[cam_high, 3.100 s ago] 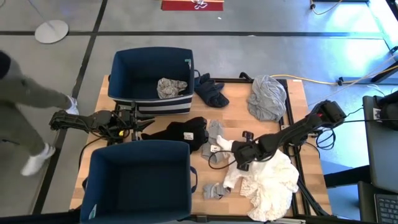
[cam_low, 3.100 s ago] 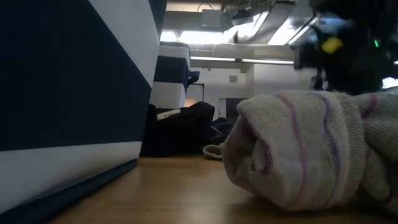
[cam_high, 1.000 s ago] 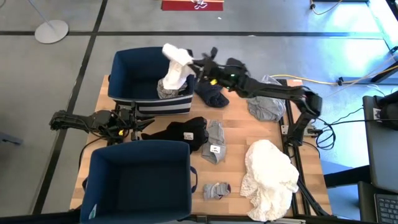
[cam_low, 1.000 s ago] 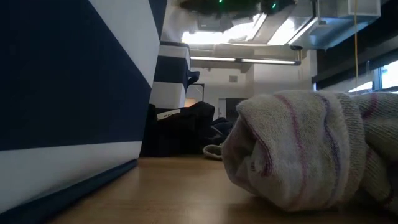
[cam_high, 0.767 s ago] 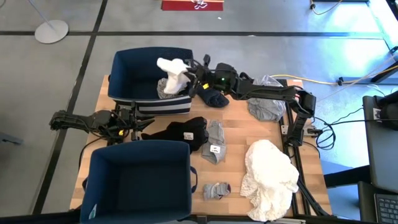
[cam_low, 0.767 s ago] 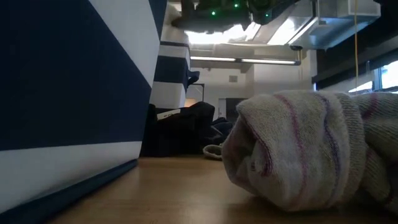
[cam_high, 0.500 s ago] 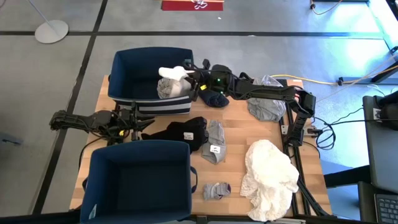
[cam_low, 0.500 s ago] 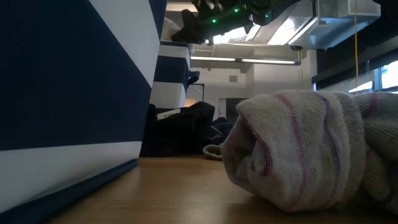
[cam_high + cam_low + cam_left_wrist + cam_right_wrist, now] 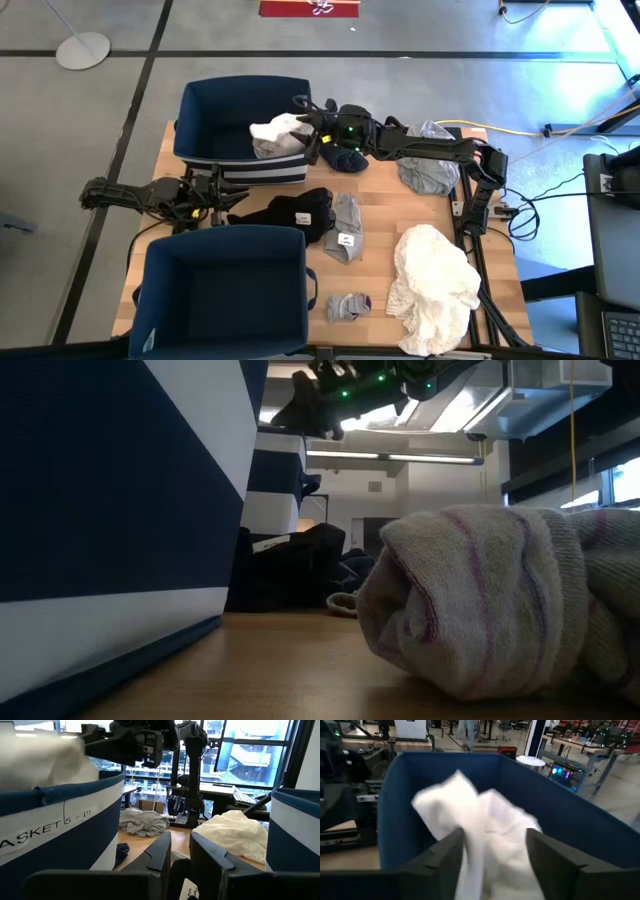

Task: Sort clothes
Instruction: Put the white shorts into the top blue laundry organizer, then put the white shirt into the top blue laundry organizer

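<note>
— Where is your right gripper [image 9: 308, 124] at this moment?

— I have it stretched out over the right rim of the far bin [image 9: 215, 105], at the far side of the table [image 9: 420, 215]. My fingers [image 9: 442, 855] are spread apart, and the white garment [image 9: 277, 131] lies loose between and just past them, draped inside the bin on top of a grey patterned piece [image 9: 268, 147]. I am not pinching it.

— And your left gripper [image 9: 232, 199]?

— It waits low at the table's left edge, in the gap between the far bin and the near bin [image 9: 225, 290]. Its two fingers [image 9: 160, 852] stand nearly together with a narrow slit between them, and I see nothing held there.

— What of the other clothes?

— A navy garment [image 9: 343, 156] lies on the table just right of the far bin, under my right arm. A light grey garment [image 9: 430, 160] sits near the far right corner. A black garment [image 9: 290, 213] lies in the middle, just beside the near bin's far rim, with a grey piece [image 9: 345, 222] touching its right side. A grey sock [image 9: 347, 306] lies at the near edge, right of the near bin. A large cream-white heap [image 9: 435, 285] fills the near right corner; from table height, a pale ribbed fabric with faint purple lines [image 9: 500, 600] looms close.
</note>
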### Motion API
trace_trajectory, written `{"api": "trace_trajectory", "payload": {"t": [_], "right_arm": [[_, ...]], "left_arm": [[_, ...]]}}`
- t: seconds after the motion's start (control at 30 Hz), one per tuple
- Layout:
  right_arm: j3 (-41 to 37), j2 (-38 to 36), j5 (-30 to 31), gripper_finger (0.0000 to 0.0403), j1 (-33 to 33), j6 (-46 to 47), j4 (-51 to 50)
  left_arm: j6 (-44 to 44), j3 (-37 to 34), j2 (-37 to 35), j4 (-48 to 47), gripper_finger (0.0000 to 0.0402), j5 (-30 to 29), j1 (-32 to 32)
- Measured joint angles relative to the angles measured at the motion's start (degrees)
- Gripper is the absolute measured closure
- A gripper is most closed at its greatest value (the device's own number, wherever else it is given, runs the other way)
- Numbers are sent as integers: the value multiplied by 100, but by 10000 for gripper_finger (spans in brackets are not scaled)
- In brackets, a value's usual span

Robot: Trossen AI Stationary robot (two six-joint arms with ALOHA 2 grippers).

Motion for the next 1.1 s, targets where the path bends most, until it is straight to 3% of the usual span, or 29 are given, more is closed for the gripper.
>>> {"api": "trace_trajectory", "payload": {"t": [0.13,0.27,0.6,0.9,1.1], "right_arm": [[27,-193,194,125,5,-43,-201],[270,-456,403,104,5,-9,-1061],[947,-1232,533,108,532,337,-4557],[979,-1586,703,109,1547,1678,-7010],[555,-1573,923,109,2287,2262,-7403]], "left_arm": [[-11,0,0,0,341,1,0],[11,0,0,-8,341,1,0],[-11,0,0,-33,341,1,1],[8,0,0,-98,341,1,0],[53,0,0,-144,341,0,1]]}}
